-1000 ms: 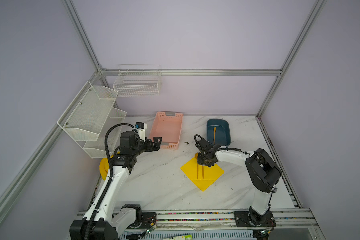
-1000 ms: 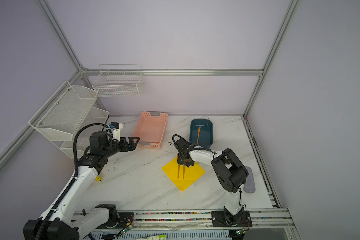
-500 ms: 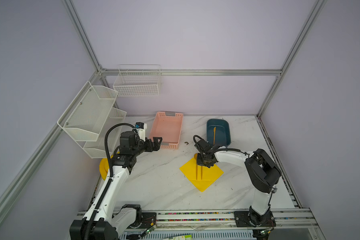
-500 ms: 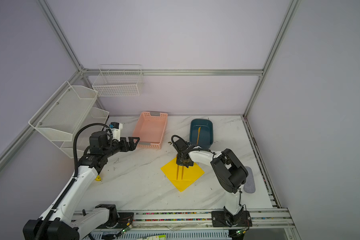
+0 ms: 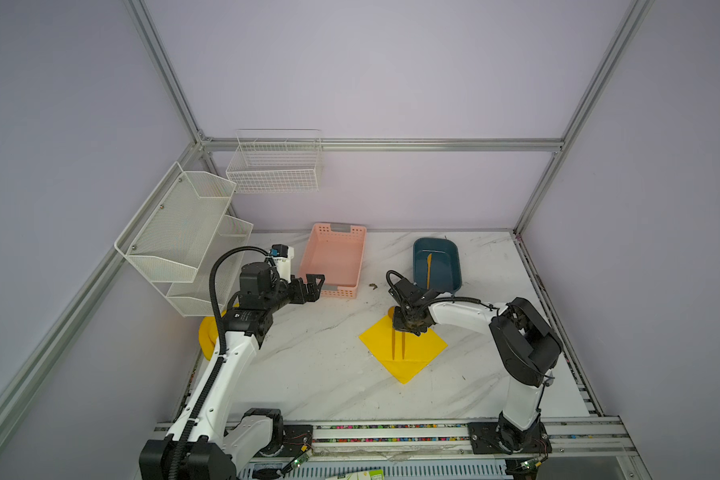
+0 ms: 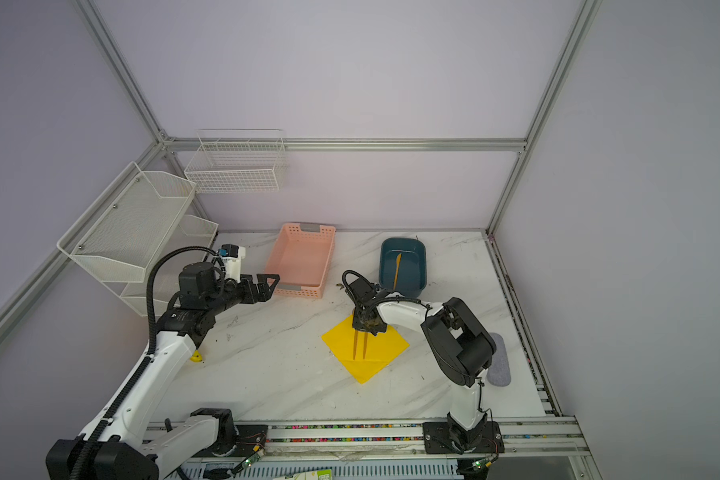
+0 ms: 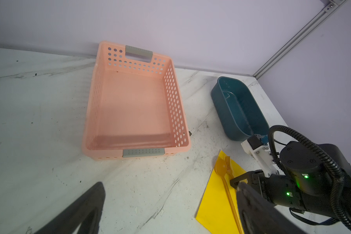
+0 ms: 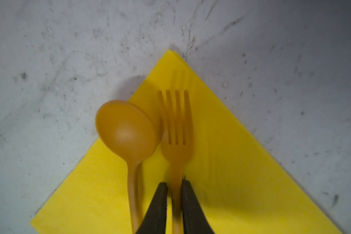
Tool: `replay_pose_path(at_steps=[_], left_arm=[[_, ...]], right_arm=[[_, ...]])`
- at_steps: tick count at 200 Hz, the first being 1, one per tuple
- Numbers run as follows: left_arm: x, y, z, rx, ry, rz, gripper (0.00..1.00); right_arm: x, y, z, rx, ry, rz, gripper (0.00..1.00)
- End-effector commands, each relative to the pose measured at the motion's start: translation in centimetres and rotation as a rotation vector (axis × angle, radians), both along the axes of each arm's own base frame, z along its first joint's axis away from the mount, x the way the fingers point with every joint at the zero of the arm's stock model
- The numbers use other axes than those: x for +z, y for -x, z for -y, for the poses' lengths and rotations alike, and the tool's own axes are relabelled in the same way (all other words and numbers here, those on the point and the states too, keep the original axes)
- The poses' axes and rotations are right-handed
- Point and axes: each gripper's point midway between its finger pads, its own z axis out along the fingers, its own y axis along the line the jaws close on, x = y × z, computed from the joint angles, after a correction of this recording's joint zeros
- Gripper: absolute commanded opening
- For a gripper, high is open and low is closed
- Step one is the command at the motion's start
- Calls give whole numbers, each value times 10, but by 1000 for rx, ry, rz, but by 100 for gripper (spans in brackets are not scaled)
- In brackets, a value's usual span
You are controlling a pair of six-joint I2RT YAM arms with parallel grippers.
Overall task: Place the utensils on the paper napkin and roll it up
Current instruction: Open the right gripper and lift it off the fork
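Observation:
The yellow paper napkin (image 5: 418,353) (image 6: 381,347) (image 8: 231,182) lies as a diamond on the marble table. An orange spoon (image 8: 128,131) (image 5: 393,345) and fork (image 8: 176,129) (image 5: 403,345) lie side by side on it, the spoon's bowl overhanging its edge. My right gripper (image 8: 174,185) (image 5: 400,328) (image 6: 360,328) is down at the napkin's far corner, part open around the fork's handle. The knife (image 5: 428,270) (image 6: 397,268) lies in a blue tub (image 5: 445,266). Hovering near the pink basket, my left gripper (image 5: 314,284) (image 6: 269,282) (image 7: 169,185) is open and empty.
The pink basket (image 5: 335,262) (image 7: 130,105) stands at the back, left of the blue tub (image 7: 237,109). White mesh shelves (image 5: 184,232) and a wire basket (image 5: 273,166) hang on the walls. Something yellow (image 5: 206,336) lies behind the left arm. A grey pad (image 6: 499,365) lies at the right edge.
The right gripper, fork and napkin have shifted very slightly to the left. The left arm has not moved.

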Motion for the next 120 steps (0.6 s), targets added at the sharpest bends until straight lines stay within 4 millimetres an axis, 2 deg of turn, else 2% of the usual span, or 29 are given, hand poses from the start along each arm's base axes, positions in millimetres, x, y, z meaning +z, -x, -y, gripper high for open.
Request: replay_pose_path(at_steps=[1,77,120], left_arm=[[-3,2,-1,-5,12,6,100],[-3,3,-1,-7,14,9,100],[-5,1,-1,-6,12,3,100]], right_arm=[[10,7,6,-11,23,-2,21],[38,5,10,-15,24,39,23],[50,0,6,-14,12,50,23]])
